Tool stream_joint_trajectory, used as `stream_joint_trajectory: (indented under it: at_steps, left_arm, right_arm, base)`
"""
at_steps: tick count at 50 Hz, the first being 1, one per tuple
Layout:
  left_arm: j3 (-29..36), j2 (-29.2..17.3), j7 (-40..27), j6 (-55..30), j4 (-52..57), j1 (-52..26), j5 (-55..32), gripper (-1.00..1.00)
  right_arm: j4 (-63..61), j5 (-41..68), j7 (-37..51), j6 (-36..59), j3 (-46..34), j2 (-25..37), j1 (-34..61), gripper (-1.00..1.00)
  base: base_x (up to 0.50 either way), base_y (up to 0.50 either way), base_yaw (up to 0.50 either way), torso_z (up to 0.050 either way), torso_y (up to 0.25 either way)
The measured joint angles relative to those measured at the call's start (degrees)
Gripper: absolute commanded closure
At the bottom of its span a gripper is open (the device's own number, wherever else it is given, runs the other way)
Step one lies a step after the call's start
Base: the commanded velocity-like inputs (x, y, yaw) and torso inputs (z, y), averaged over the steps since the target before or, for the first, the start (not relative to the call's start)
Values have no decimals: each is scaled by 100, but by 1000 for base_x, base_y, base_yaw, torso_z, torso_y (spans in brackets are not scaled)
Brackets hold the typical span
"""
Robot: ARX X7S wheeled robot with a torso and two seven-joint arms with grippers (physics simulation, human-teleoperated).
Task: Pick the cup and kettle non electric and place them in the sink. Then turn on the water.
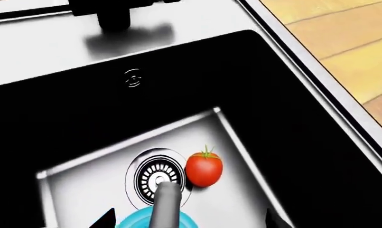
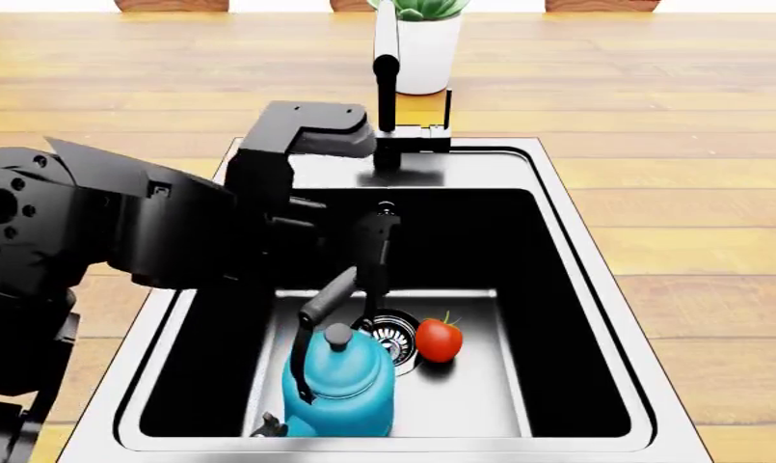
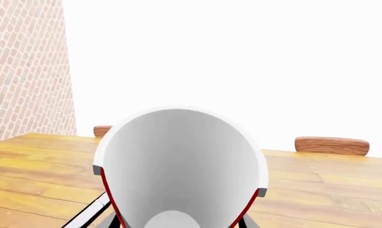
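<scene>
Here the kettle sits upright on the steel floor of the sink, in the basin's near-left part, just beside the round drain and a tomato that lies at the drain's right. The left gripper hangs over the kettle with its arm reaching down past the sink's left rim; its black fingers are either side of the arched handle's grey grip, but you cannot tell from either view whether the jaws are clenched on it or released. In the left wrist view the kettle's teal top shows at the frame edge with the drain and tomato beyond it. The cup fills the right wrist view, its white inside facing the camera and the red wall edging it; the right jaws appear to be grasping it, held above the wooden counter and out of the head view. Judged from this, the kettle step is all but done. Let go of the handle fully, then lift straight up so no finger drags the kettle over. Bring the cup down into the bare right half of the basin, clear of the tomato, and keep clear of the black faucet at the far rim until you need its lever.
</scene>
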Motion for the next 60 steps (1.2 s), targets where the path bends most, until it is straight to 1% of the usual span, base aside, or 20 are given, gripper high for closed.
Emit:
stream_joint_trajectory:
  at_steps: [7,13,23,30,48,60]
  left_arm:
    - [119,-130,-499,10,55,-558,-557,-100]
    - [188,-226,-786,5,-35,-1092,-930,-100]
    - [208,-379,-982,-72,-395,-2002,-1229,-100]
    - [211,-572,-1108,-119,-550,-2481,-1355,-100]
    - [378,-1298,-1764,38,-364,-3067,-1954,-100]
    - [436,-1644,-1983,64,-405,-3439,-2010,-100]
  right_arm:
    - [19,142,54,18,-28,-63,-41,100]
    - [107,236,57,61,-101,-168,-36,100]
    - [357,457,55,226,-297,-394,17,100]
    - [475,536,46,364,-455,-509,57,100]
    - [566,333,-84,614,-889,-670,-20,100]
    - [666,17,-383,830,-1353,-885,-146,100]
  base:
    - [0,0,0,0,0]
    - [0,0,0,0,0]
    - [0,0,0,0,0]
    - [0,0,0,0,0]
    - [0,0,0,0,0]
    - [0,0,0,0,0]
